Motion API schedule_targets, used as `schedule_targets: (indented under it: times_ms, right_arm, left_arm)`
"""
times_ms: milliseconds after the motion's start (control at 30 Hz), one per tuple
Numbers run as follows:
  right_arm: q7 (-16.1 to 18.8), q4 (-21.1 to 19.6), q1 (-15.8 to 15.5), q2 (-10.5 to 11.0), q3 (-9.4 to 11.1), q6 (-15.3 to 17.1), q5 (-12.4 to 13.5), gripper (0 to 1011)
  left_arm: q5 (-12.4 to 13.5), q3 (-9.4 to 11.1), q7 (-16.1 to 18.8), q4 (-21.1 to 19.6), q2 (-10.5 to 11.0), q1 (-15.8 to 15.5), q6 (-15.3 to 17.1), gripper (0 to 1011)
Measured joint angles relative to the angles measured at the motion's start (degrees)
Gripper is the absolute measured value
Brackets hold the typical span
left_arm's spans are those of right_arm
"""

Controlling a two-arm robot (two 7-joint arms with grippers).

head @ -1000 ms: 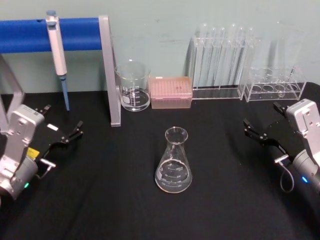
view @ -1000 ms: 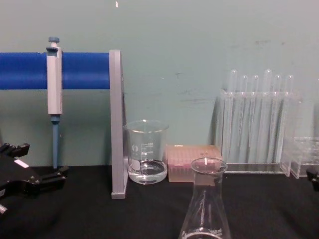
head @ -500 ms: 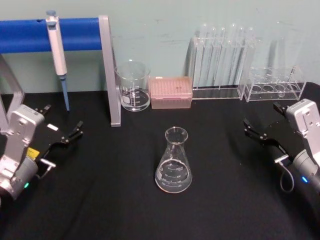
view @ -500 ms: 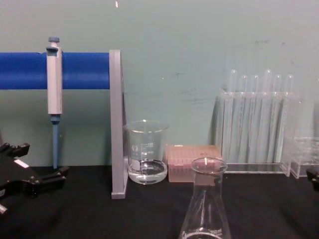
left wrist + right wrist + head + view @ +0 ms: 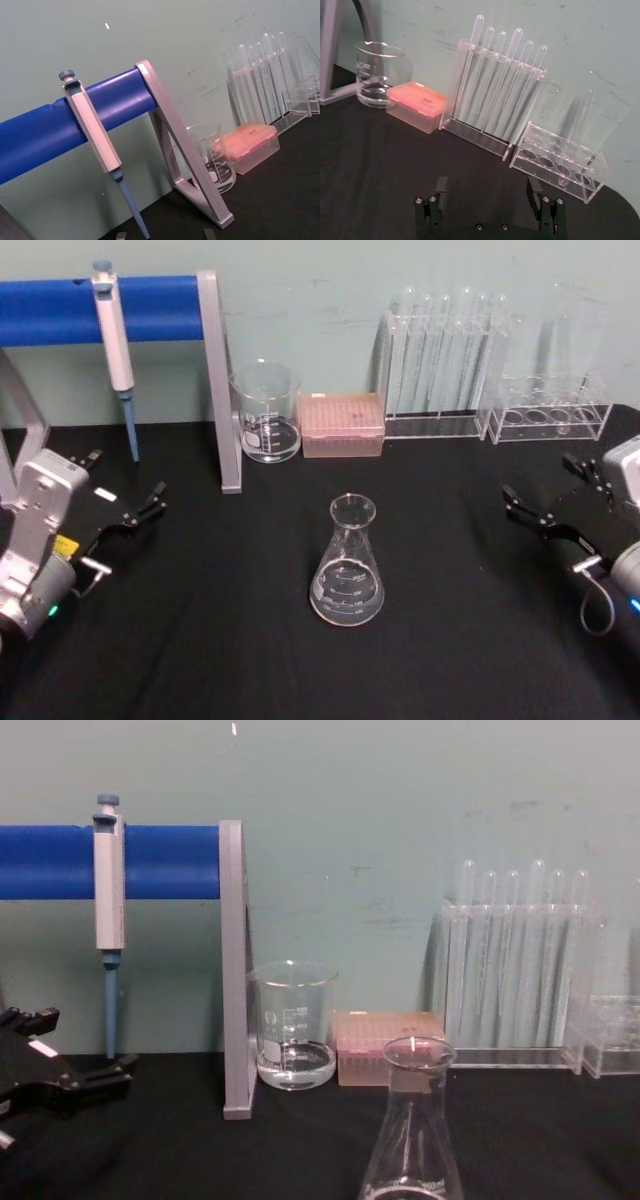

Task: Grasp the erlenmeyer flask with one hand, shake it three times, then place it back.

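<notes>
The erlenmeyer flask [image 5: 347, 565] is clear glass and stands upright on the black table, near the middle; the chest view shows its neck and rim close up [image 5: 412, 1140]. My left gripper [image 5: 125, 480] rests open at the table's left side, well away from the flask, and it also appears low at the left edge of the chest view [image 5: 85, 1045]. At the table's right side my right gripper [image 5: 540, 478] is open, an arm's width from the flask. In the right wrist view its two fingers [image 5: 441, 186] stand wide apart with nothing between them.
Along the back wall stand a beaker [image 5: 266, 412] holding a little liquid, a pink tip box [image 5: 341, 424], a rack of tall test tubes [image 5: 440, 360] and a low clear rack [image 5: 550, 405]. A pipette [image 5: 115, 340] hangs on the blue bar stand, whose grey leg [image 5: 220, 380] reaches the table.
My right gripper has drawn back to the right, farther from the flask, and left the chest view's right edge. The flask and the left gripper have not moved.
</notes>
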Motion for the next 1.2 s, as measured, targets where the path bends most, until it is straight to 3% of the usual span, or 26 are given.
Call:
schedule_targets:
  times_ms: [300,400,667,933,1200]
  right_arm:
    - [5.7,-5.7,-4.8,3.4,4.2,1.9,5.1,1000]
    - [9.4,-7.9,-6.6,5.0,5.7,2.7,7.6,1000]
    - [17.2,-10.0,-8.0,6.1,7.6,3.7,12.9,1000]
    - [24.0,-10.0,-6.8,5.0,7.1,4.3,15.5,1000]
    - [31.4,-8.7,-3.3,4.2,4.0,4.9,16.7,1000]
  left_arm:
    - [0.0,0.0,0.0,0.0,0.0,0.0,0.0,1001]
    - [0.0,0.0,0.0,0.0,0.0,0.0,0.0,1001]
    - [0.0,0.0,0.0,0.0,0.0,0.0,0.0,1001]
    - [0.0,0.0,0.0,0.0,0.0,0.0,0.0,1001]
    - [0.0,0.0,0.0,0.0,0.0,0.0,0.0,1001]
